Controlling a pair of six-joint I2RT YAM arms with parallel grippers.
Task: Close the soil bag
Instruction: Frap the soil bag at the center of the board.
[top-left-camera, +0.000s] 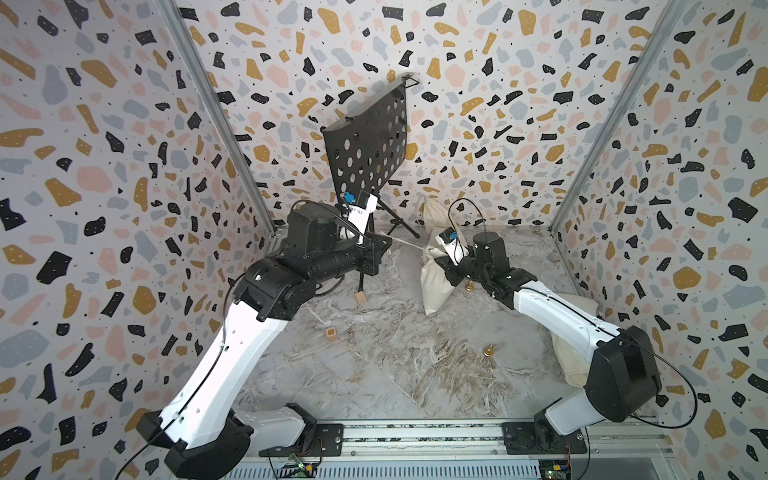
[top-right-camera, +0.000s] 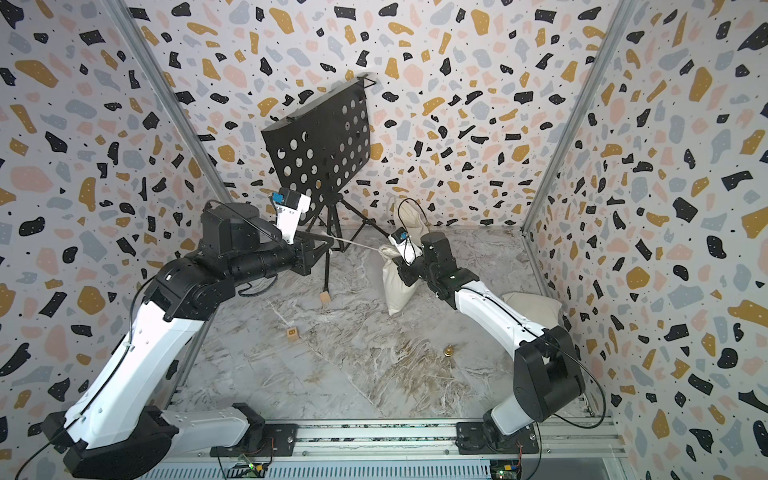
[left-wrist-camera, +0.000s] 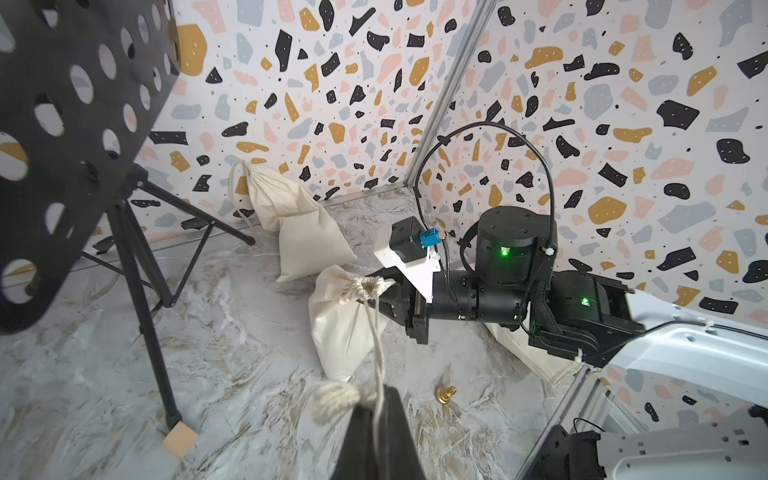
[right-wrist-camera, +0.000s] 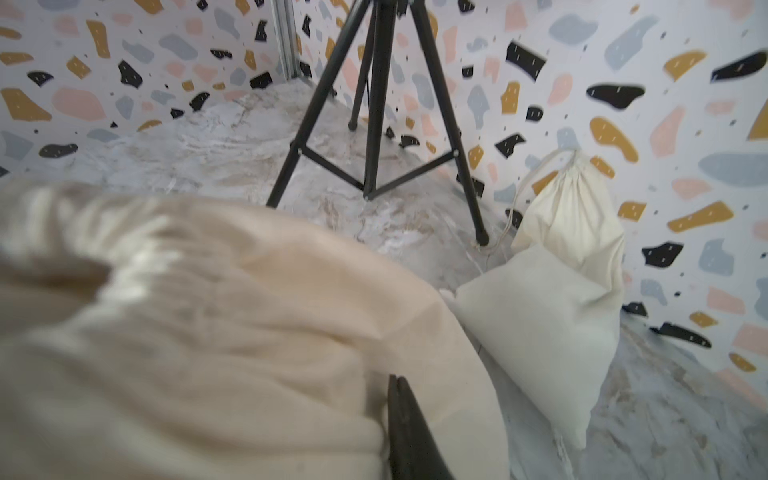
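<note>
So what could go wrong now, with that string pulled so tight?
The drawstring is taut, so it might slip from the left gripper pinching it. A harder pull could tug the soil bag out of the right gripper holding its neck, or topple it. The left arm is close to the music stand and might knock its legs.

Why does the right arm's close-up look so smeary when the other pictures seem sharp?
Right wrist view: the soil bag fills the foreground blurred, probably too near the lens or moving; the tripod behind is sharper. Left wrist view: crisp, even the thin drawstring. Both top views: even, soft light, walls splayed by a wide lens.
</note>
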